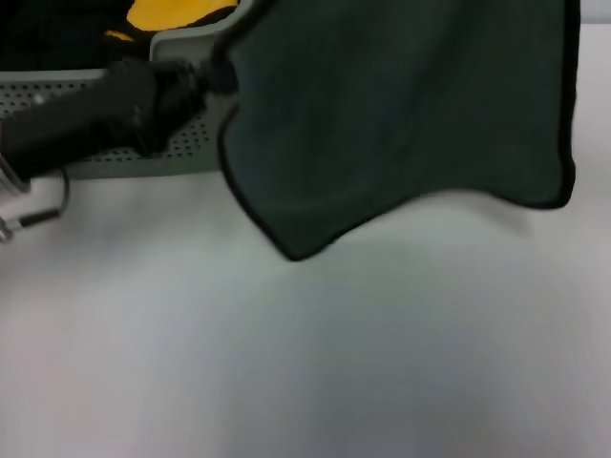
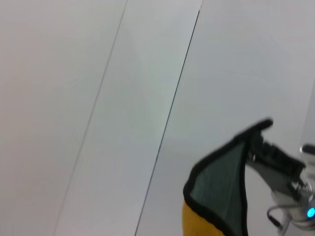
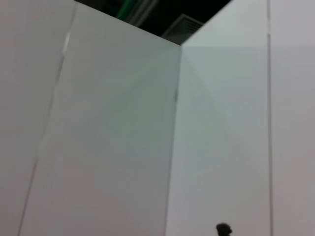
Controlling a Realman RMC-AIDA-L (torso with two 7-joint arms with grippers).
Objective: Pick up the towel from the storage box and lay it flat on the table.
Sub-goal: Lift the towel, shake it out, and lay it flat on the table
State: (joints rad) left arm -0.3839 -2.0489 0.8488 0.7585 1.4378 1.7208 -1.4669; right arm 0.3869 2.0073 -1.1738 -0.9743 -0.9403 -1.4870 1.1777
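Note:
The dark grey-green towel [image 1: 401, 114] hangs spread out in the air above the white table [image 1: 286, 363], its lower edge clear of the surface. My left gripper [image 1: 215, 78] is shut on the towel's upper left edge, in front of the storage box [image 1: 143, 157]. My right gripper is out of the head view. It shows in the left wrist view [image 2: 258, 142], shut on a raised corner of the towel [image 2: 221, 182]. The right wrist view shows mostly pale wall panels.
A yellow cloth [image 1: 177, 11] with black edging lies in the storage box behind the towel and the held towel's yellow other side shows in the left wrist view [image 2: 197, 221]. A cable loop [image 1: 52, 205] hangs from my left arm near the table's left side.

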